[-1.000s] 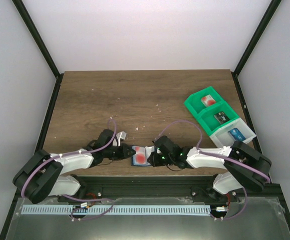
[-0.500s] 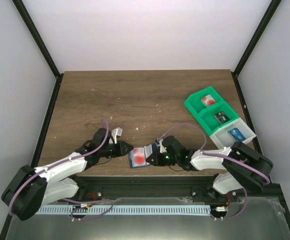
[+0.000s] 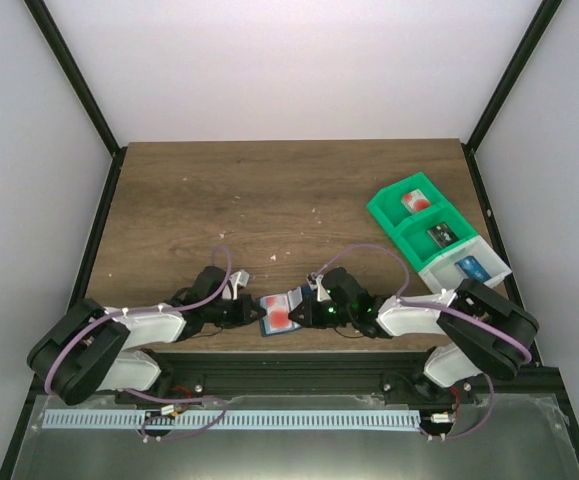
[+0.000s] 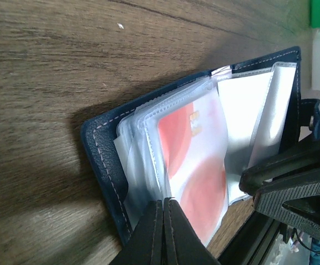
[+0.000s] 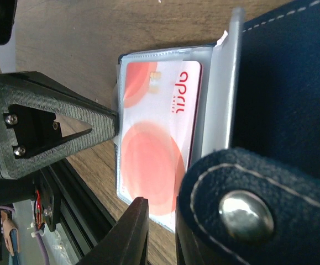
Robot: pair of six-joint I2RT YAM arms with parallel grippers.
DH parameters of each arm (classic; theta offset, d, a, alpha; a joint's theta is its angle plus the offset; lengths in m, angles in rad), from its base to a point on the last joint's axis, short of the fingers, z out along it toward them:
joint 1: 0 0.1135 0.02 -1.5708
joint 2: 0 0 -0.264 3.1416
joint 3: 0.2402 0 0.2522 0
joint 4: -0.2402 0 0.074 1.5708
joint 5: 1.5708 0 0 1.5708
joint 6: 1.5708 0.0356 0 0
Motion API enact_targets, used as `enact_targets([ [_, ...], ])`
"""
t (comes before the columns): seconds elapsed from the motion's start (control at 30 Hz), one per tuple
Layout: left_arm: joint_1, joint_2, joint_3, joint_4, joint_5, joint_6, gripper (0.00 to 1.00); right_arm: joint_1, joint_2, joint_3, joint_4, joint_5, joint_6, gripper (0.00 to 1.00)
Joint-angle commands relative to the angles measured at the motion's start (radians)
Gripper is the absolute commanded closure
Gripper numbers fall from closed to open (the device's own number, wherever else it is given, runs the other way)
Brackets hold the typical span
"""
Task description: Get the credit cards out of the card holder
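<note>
The navy card holder [image 3: 281,317] lies open near the table's front edge, between both grippers. Its clear sleeves show a white credit card with red-pink circles [image 4: 195,165], also seen in the right wrist view [image 5: 154,143]. My left gripper [image 4: 164,203] is shut, and its tips meet at the near edge of that sleeve. I cannot tell whether the sleeve edge is pinched. My right gripper [image 5: 161,221] holds the holder's right cover [image 5: 287,88], and the snap strap [image 5: 245,215] lies over one finger. In the top view the left gripper [image 3: 255,312] and right gripper [image 3: 309,311] flank the holder.
At the right side stand two green bins [image 3: 414,205] and a white bin [image 3: 469,268], each with a card inside. The table's front edge and the black rail [image 3: 299,365] run just in front of the holder. Crumbs dot the wood.
The left arm swung out and came back to the holder's left side. Its jaws have closed at the sleeve edge. The right gripper stayed on the holder, which shifted slightly.
</note>
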Motion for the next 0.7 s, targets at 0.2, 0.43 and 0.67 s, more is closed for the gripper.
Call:
enact_targets([
  [0.2,-0.001,0.055,-0.002,0.029,-0.024,0.045,1.0,-0.031,0.043,0.016,0.016,0.006,-0.009,0.84],
  [0.43,-0.002,0.055,0.002,0.02,-0.029,0.044,1.0,-0.033,0.069,0.004,0.082,-0.036,-0.003,0.84],
  [0.67,-0.003,0.054,-0.006,0.021,-0.031,0.039,1.0,-0.038,0.085,0.0,0.106,-0.046,0.005,0.84],
])
